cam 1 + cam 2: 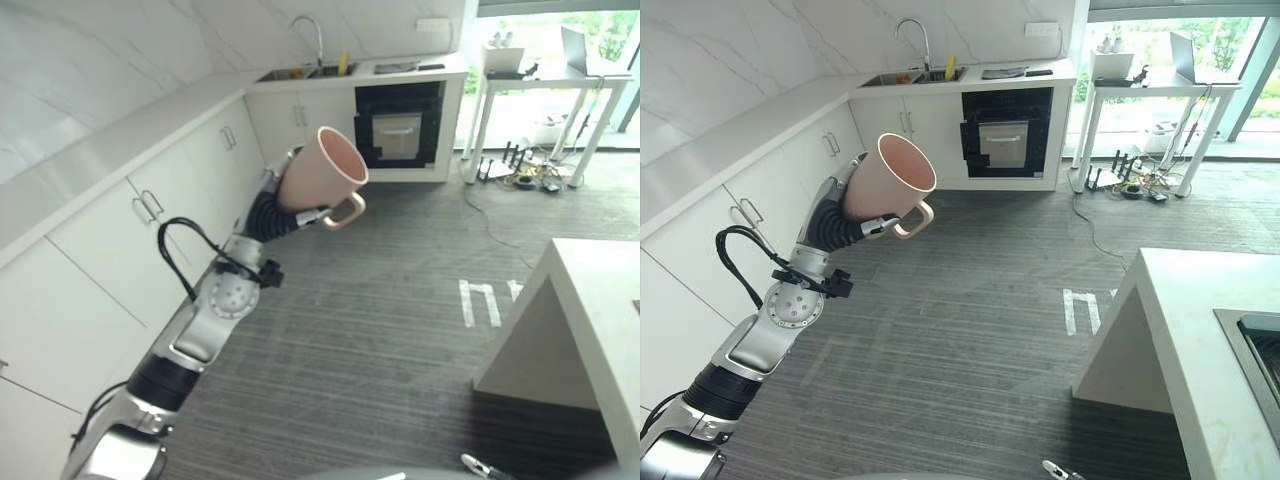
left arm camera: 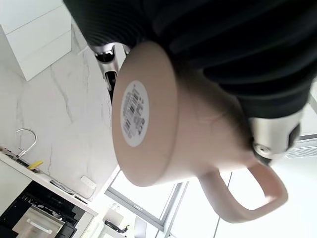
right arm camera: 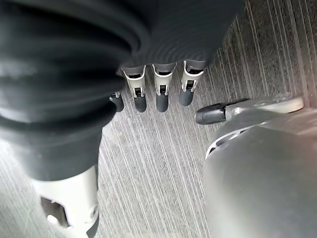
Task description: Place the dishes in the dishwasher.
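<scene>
Grey carpet floor [image 1: 380,330], upper centre of frame: my left robot hand [image 1: 283,205] is clamped round the pale pink ceramic mug [image 1: 322,170]. Rigid, smooth, breakable; body grip suits. My right robot hand [image 3: 158,87] hangs relaxed, empty.

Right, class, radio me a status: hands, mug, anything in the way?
Left hand shut on mug, held high. Right hand open, idle. Dishwasher far across bare floor.

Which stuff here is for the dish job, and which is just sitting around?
For the job:
pink mug, held in the left hand
right hand, idle above the floor

Just there:
sink tap
oven
white desk
laptop
</scene>
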Robot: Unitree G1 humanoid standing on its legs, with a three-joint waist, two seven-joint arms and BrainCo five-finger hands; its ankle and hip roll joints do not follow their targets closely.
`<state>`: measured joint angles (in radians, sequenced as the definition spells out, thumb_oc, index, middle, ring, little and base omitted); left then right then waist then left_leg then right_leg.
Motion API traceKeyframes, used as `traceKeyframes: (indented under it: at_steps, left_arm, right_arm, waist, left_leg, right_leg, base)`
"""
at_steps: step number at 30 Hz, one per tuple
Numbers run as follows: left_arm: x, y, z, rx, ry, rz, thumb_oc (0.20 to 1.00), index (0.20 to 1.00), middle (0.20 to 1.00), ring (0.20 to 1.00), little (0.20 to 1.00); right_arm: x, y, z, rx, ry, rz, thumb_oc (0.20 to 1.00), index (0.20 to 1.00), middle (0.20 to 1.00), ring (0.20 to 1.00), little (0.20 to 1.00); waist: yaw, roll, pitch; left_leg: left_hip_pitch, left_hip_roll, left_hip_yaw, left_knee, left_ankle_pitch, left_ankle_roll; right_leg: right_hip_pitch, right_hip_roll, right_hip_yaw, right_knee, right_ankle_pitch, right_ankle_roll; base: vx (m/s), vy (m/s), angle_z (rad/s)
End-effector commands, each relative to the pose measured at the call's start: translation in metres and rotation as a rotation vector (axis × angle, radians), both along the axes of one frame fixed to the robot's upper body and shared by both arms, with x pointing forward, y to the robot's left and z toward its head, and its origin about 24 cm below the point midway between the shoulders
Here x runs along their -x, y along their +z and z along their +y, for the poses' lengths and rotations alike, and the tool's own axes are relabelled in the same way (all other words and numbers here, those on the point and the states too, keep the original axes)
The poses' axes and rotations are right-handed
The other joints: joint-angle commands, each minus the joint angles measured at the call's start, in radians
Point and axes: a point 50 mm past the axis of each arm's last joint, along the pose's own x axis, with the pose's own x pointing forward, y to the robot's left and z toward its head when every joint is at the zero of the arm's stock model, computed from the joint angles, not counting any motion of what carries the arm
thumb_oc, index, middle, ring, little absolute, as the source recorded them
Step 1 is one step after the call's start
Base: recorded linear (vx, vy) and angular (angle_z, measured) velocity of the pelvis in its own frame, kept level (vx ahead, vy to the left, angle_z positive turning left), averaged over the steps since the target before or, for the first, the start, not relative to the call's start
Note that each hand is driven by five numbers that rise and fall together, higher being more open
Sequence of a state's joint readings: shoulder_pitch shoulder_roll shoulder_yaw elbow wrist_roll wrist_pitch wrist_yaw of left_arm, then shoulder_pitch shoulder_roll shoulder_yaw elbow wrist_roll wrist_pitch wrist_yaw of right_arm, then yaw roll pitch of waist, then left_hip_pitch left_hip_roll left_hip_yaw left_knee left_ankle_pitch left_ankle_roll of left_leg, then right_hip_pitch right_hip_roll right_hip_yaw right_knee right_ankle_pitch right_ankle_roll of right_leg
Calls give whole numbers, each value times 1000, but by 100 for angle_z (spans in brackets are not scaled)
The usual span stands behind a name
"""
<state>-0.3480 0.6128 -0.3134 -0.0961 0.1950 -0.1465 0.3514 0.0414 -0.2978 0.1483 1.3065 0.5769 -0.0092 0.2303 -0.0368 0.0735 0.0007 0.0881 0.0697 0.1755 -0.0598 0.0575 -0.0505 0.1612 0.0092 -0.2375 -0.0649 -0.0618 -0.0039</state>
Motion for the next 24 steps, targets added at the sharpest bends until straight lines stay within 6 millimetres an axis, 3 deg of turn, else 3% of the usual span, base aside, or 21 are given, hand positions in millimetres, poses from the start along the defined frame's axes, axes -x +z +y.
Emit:
traceKeyframes:
  at_steps: [1, 2, 5, 7, 8, 10, 11, 13, 14, 15, 16, 18, 19, 20, 21, 22, 23, 24]
  left_arm:
    - [-8, 41, 15, 46, 53, -159, 200, 200, 200, 200, 200]
    - [-6, 42, 20, 31, 63, -155, 200, 200, 200, 200, 200]
    - [-4, 39, 23, 25, 89, -145, 200, 200, 200, 200, 200]
    - [-4, 36, 24, 35, 86, -132, 200, 200, 200, 200, 200]
    - [-2, 30, 24, 42, 80, -121, 200, 200, 200, 200, 200]
    - [-2, 27, 26, 42, 80, -119, 200, 200, 200, 200, 200]
    - [0, 21, 29, 39, 81, -122, 200, 200, 200, 200, 200]
    - [1, 18, 30, 28, 93, -117, 200, 200, 200, 200, 200]
    - [0, 17, 30, 19, 93, -110, 200, 200, 200, 200, 200]
    - [0, 17, 30, 16, 90, -108, 200, 200, 200, 200, 200]
    - [-4, 18, 24, -5, 58, -103, 200, 200, 200, 200, 200]
    - [-7, 18, 18, -13, 33, -102, 200, 200, 200, 200, 200]
    - [-12, 23, 6, -31, -18, -109, 200, 200, 200, 200, 200]
    - [-13, 24, 2, -37, -32, -107, 200, 200, 200, 200, 200]
    - [-14, 24, 2, -38, -33, -107, 200, 200, 200, 200, 200]
    - [-17, 26, -1, -45, -40, -99, 200, 200, 200, 200, 200]
    - [-18, 25, -2, -47, -38, -92, 200, 200, 200, 200, 200]
    - [-20, 23, -2, -43, -37, -87, 200, 200, 200, 200, 200]
  right_arm:
    - [-22, 1, 8, 25, 60, -12, 1000, 1000, 1000, 1000, 1000]
    - [-18, 1, 1, 37, 52, 13, 1000, 1000, 1000, 1000, 1000]
    - [-17, 2, -1, 37, 72, 14, 1000, 1000, 1000, 1000, 1000]
    - [-16, 2, -1, 27, 79, 7, 1000, 1000, 1000, 1000, 1000]
    - [-13, 2, 0, 13, 84, -5, 1000, 1000, 1000, 1000, 1000]
    - [-12, 2, 0, 11, 86, -13, 1000, 1000, 1000, 1000, 1000]
    - [-13, 1, 2, 10, 77, -32, 1000, 1000, 1000, 1000, 1000]
    - [-15, 1, 5, 4, 49, -41, 1000, 1000, 1000, 1000, 1000]
    - [-16, 1, 7, 1, 4, -48, 1000, 1000, 1000, 1000, 1000]
    - [-16, 0, 7, -2, -13, -50, 1000, 1000, 1000, 1000, 1000]
    - [-15, 0, 10, -9, -70, -61, 1000, 1000, 1000, 1000, 1000]
    - [-14, -1, 12, -1, -74, -62, 1000, 1000, 1000, 1000, 1000]
    - [-12, -2, 15, 26, -80, -73, 1000, 1000, 1000, 1000, 1000]
    - [-11, -2, 15, 32, -95, -75, 1000, 1000, 1000, 1000, 1000]
    - [-11, -2, 16, 31, -96, -76, 1000, 1000, 1000, 1000, 1000]
    - [-9, -2, 16, 30, -118, -75, 1000, 1000, 1000, 1000, 1000]
    - [-8, -2, 16, 26, -126, -74, 1000, 1000, 1000, 1000, 1000]
    - [-8, -2, 17, 25, -122, -75, 1000, 1000, 1000, 1000, 1000]
  waist:
    - [9, -89, 50]
    - [28, -78, 78]
    - [42, -62, 95]
    - [53, -56, 105]
    - [61, -55, 112]
    - [63, -55, 112]
    - [62, -53, 95]
    - [71, -53, 87]
    - [80, -58, 78]
    - [83, -61, 75]
    - [78, -64, 65]
    - [66, -68, 62]
    - [46, -56, 60]
    - [39, -50, 61]
    - [38, -59, 62]
    - [28, -46, 63]
    - [20, -42, 64]
    - [2, -45, 70]
  left_leg:
    - [-75, 20, 7, 242, 8, 1]
    - [-137, 23, -36, 238, 64, -4]
    - [-160, 36, -46, 130, 139, -19]
    - [-209, 56, -25, 71, 210, -39]
    - [-268, 77, 33, 42, 263, -59]
    - [-288, 88, 59, 41, 272, -64]
    - [-272, 90, 97, 22, 227, -66]
    - [-254, 71, 90, 17, 201, -37]
    - [-238, 38, 57, 14, 167, -8]
    - [-233, 27, 44, 14, 157, -1]
    - [-197, -14, 46, 6, 124, 42]
    - [-172, -43, 46, -5, 110, 66]
    - [-148, -74, 38, -13, 86, 104]
    - [-133, -82, 34, -15, 74, 115]
    - [-133, -94, 34, -13, 71, 119]
    - [-108, -96, 28, -21, 60, 130]
    - [-86, -98, 32, -26, 49, 134]
    - [-50, -109, 38, -27, 28, 137]
  right_leg:
    - [-16, -53, 68, 10, 101, 35]
    - [-3, -35, 91, 28, 93, 28]
    - [19, -29, 101, 29, 78, 26]
    - [40, -32, 90, 24, 75, 26]
    - [59, -53, 51, 28, 70, 34]
    - [70, -65, 34, 31, 64, 40]
    - [88, -89, 14, 56, 25, 57]
    - [102, -109, 32, 87, -2, 72]
    - [119, -119, 51, 112, -28, 79]
    - [123, -123, 55, 120, -35, 82]
    - [113, -147, 44, 207, -25, 98]
    - [85, -179, 45, 320, 24, 119]
    - [19, -210, 65, 513, 130, 140]
    - [-4, -217, 58, 593, 170, 150]
    - [-11, -230, 61, 613, 159, 156]
    - [-62, -239, 58, 710, 225, 166]
    - [-105, -251, 59, 772, 247, 171]
    - [-177, -211, 61, 777, 223, 165]
  base:
    - [235, -2, -12]
    - [245, 48, -19]
    - [288, 181, -17]
    - [323, 256, 1]
    - [313, 269, 6]
    - [321, 293, 16]
    - [370, 366, 6]
    - [349, 335, -7]
    - [313, 258, -15]
    - [412, 387, -42]
    - [309, 341, -44]
    - [297, 411, -6]
    - [332, 477, 33]
    - [278, 397, 35]
    - [190, 242, 42]
    - [180, 220, 57]
    - [341, 265, 69]
    - [335, 135, 53]
